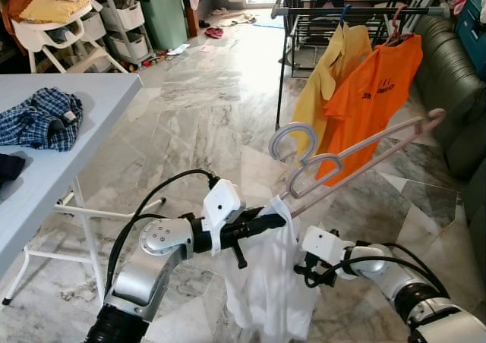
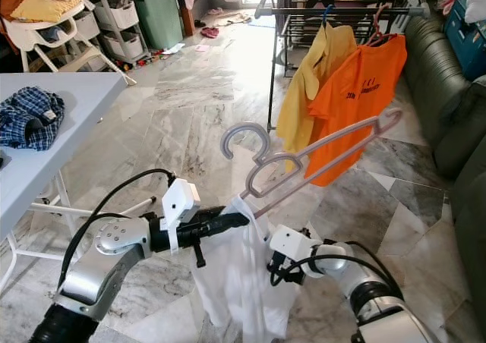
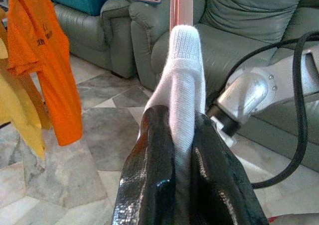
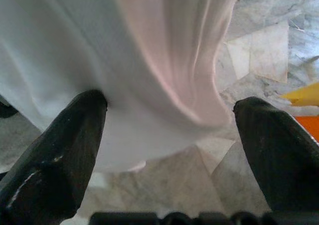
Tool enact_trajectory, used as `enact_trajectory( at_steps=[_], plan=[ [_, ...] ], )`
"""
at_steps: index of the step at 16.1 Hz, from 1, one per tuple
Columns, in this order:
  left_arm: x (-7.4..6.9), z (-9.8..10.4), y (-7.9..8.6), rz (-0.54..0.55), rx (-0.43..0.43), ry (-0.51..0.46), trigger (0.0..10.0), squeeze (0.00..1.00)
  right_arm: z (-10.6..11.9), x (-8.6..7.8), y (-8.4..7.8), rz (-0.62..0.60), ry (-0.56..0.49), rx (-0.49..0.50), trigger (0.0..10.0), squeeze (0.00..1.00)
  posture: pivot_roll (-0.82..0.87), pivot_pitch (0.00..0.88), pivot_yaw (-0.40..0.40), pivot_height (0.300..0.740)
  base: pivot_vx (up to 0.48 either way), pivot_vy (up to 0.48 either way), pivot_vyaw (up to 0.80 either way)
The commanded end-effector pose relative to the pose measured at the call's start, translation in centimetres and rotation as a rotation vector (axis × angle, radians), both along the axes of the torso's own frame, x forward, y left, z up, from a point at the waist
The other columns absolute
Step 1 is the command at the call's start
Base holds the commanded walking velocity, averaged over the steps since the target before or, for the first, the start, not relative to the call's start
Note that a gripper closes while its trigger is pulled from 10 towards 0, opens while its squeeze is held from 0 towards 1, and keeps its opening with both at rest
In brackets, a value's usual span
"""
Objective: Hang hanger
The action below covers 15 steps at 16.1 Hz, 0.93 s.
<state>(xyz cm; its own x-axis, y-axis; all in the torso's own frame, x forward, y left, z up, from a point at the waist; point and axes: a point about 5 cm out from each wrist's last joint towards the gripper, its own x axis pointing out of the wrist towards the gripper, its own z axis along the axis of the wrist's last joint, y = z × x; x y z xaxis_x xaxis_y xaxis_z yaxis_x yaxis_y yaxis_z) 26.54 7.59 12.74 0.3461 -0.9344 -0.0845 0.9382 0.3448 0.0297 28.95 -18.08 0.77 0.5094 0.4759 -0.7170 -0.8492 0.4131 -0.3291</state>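
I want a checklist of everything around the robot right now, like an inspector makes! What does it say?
Surface: marble floor; a grey table stands on the robot's left.
Job's things: pink hanger tilted in the air, with a white garment hanging from its lower end; drying rack ahead, already holding a yellow shirt and an orange shirt.
Clutter: plaid cloth on the table; storage drawers at the far wall.
Grippers: left pincer shut on the white garment at the hanger; right pincer open, close to the garment.
Cables: black cables looped along both arms.
Surroundings: green sofa on the right.
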Motion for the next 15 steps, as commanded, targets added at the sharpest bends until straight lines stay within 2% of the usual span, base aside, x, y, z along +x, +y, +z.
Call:
enact_trajectory(
  at_steps=[1,15],
  plan=[
    [-0.2,1.0,-0.1,-0.021,-0.016,-0.032,10.0,0.00,0.0,0.2,0.4,0.001,-0.001,-0.011,0.0,0.00,-0.05,0.031,0.095,0.740,0.000,0.000,0.00],
    [-0.4,1.4,-0.1,-0.031,-0.001,-0.030,10.0,0.00,-0.3,-0.2,-1.0,-0.066,-0.015,-0.014,0.0,0.00,-0.05,0.030,0.098,0.740,0.000,0.000,0.00]
  ],
)
